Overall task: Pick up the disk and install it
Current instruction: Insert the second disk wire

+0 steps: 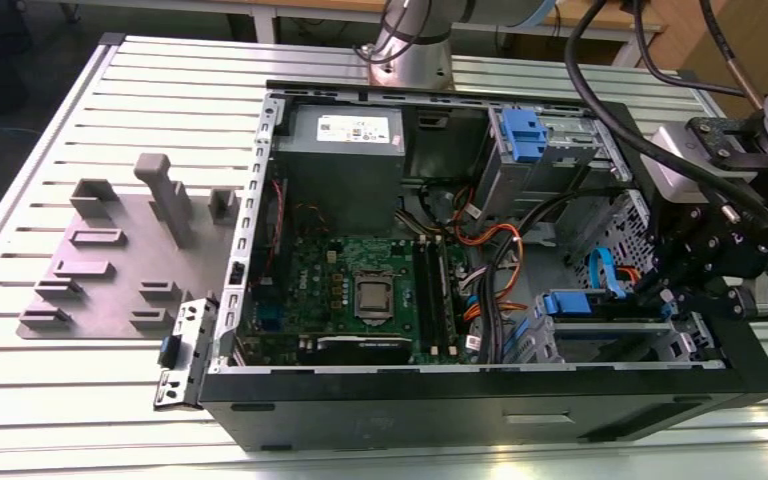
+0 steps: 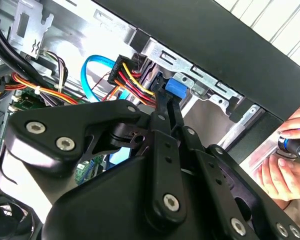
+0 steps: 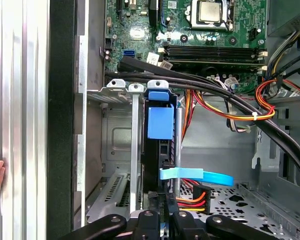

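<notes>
Gripper (image 2: 162,107) fingertips buried behind own black linkage in second wrist view; we couldn't tell jaw state. Disk (image 3: 160,150) sat edge-on in drive cage (image 3: 117,145); label face hidden from us. Hand (image 2: 285,172) cut by frame edge in second wrist view. In exterior view, arm blocked cage's far side.

This is a robotics lab or test workshop. An opened computer case (image 1: 491,390) lies on a ribbed aluminium surface (image 1: 64,200) beside a grey fixture plate (image 1: 104,270) at its nine o'clock, and the robot arm's base (image 1: 411,50) is bolted to that surface at the case's twelve o'clock. Pale metal workbench legs (image 1: 264,20) stand behind it.
</notes>
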You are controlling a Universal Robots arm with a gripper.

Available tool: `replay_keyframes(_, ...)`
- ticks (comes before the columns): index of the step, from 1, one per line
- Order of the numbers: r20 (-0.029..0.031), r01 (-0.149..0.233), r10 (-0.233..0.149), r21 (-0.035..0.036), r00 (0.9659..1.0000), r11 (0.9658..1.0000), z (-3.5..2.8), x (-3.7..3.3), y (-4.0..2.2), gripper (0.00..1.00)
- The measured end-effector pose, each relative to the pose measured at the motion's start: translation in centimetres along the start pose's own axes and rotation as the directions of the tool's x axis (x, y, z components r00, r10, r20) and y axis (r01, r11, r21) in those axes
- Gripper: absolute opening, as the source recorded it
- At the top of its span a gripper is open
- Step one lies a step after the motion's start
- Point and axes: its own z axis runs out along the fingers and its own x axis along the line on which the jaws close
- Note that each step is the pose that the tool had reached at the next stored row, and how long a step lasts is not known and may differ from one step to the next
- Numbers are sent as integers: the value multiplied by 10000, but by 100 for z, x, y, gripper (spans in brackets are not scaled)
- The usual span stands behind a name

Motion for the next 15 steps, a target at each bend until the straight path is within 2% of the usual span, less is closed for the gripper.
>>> replay_keyframes(3,0,0,0,0,10000,10000,0,0,-1,16)
replay_keyframes(4,32,-1,1,0,10000,10000,-1,0,-1,16)
replay_keyframes(7,216,-3,3,0,9998,10000,-7,0,-1,16)
replay_keyframes(8,247,-3,3,0,9997,10000,-10,0,-1,16)
replay_keyframes(15,260,-4,4,11,9997,10000,-11,0,33,16)
